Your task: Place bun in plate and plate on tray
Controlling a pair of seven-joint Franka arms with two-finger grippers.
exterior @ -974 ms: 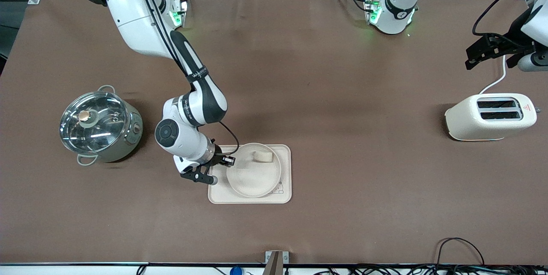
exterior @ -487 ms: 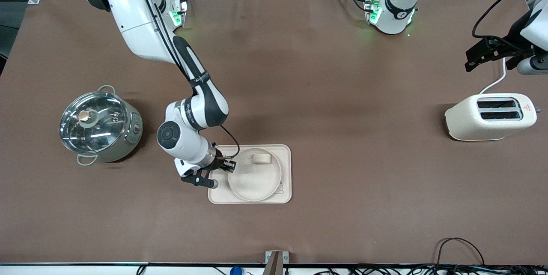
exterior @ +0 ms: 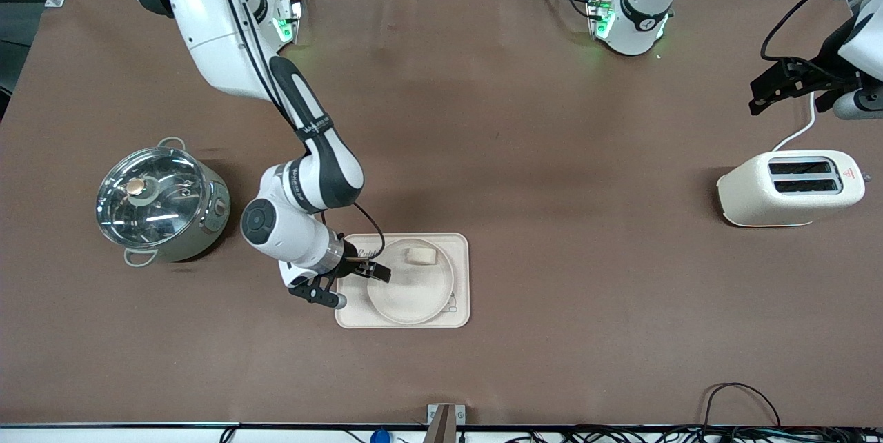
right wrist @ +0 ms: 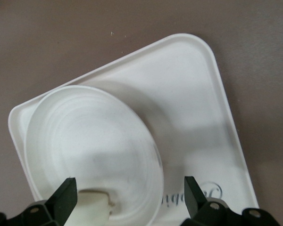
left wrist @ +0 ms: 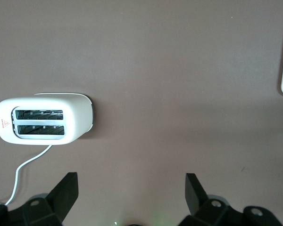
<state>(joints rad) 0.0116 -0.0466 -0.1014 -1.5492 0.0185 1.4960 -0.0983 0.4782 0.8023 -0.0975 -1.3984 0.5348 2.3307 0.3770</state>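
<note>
The room is bright, with even light from above. Soft, short shadows lie on the brown bench (exterior: 524, 153) under the right arm and beside the toaster (exterior: 790, 188). The steel pot (exterior: 162, 205) has white glare on its glass lid. In the right wrist view the plate (right wrist: 92, 155) looks slightly blurred and overexposed.

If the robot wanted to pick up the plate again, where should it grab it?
Probably by the raised rim of the plate, at the edge toward the right arm's end of the table, coming from above. The dish is shallow and lies flat on the tray, so only the rim gives a hold. The bun sits away from there. The open right hand is beside it.
</note>
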